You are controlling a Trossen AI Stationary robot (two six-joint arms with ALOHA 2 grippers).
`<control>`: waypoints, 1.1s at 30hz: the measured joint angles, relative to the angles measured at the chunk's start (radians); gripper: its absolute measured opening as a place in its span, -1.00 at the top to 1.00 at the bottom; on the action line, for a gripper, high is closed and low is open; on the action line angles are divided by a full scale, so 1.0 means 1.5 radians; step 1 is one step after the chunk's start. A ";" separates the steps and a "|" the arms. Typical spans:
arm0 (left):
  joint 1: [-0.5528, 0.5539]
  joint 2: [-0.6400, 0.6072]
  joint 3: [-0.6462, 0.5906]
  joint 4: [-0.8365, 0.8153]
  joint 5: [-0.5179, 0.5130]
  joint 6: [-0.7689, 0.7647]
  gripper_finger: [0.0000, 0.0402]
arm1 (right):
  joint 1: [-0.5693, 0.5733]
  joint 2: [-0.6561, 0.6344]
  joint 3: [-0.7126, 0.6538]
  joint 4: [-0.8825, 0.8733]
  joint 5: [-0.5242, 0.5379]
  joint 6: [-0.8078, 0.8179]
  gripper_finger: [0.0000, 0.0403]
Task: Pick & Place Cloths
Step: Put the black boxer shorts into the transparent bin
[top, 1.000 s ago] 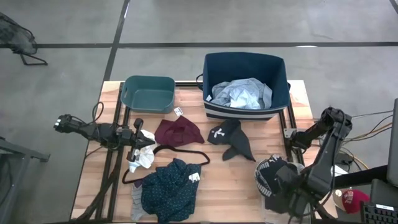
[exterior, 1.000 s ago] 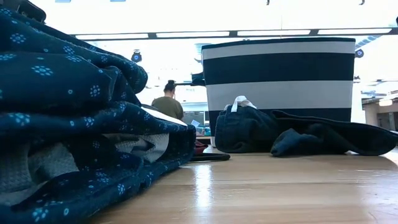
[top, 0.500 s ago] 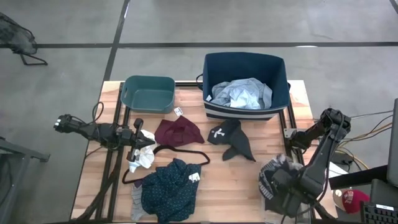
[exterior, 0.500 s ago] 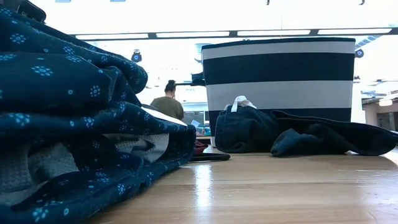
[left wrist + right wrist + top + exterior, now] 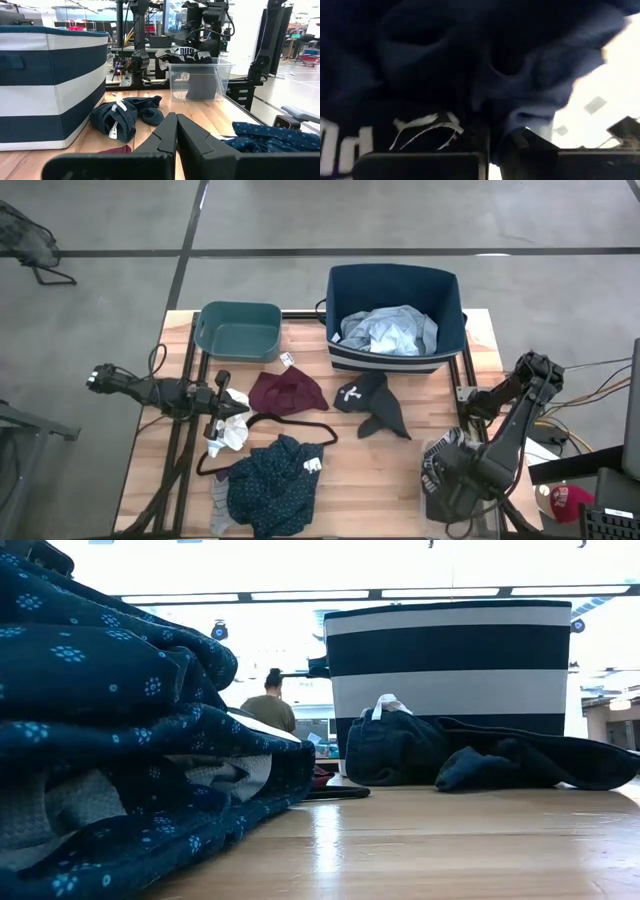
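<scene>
We see the wooden table (image 5: pixel 380 470) carrying everything, and at its far edge, toward the right, the striped navy basket (image 5: pixel 395 285) holds the pale grey-blue shirt (image 5: pixel 388 330). Left of it along the same far edge sits the teal tub (image 5: pixel 238 332). Near the front edge, left of centre, the navy patterned top (image 5: pixel 270 488) lies crumpled, with the thin black hanger (image 5: pixel 270 425) just behind it. Toward the middle of the table the maroon piece (image 5: pixel 287 391) lies flat, and to its right a black piece (image 5: pixel 372 404) rests just before the basket. At the front right corner we find the right gripper (image 5: pixel 440 480) over a clear bin (image 5: pixel 199 80), its jaws clamped on a black garment with white lettering (image 5: pixel 420 100) that fills its wrist view. At the left edge the left gripper (image 5: pixel 222 415) waits low above the wood, jaws pressed together and holding nothing, above the small white and grey socks (image 5: pixel 234 425). Beyond the table, in the low view, a person (image 5: pixel 268 705) stands far off.
</scene>
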 joint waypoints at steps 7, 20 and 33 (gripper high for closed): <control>0.000 0.000 0.000 0.000 0.000 0.000 0.93 | -0.001 -0.006 0.000 -0.031 -0.002 0.001 0.69; 0.000 0.000 0.000 0.000 0.000 0.000 0.93 | -0.010 -0.007 0.018 -0.026 0.000 -0.003 0.10; 0.000 0.000 0.000 0.000 0.000 0.000 0.93 | -0.061 -0.007 0.062 -0.008 0.058 -0.061 -0.10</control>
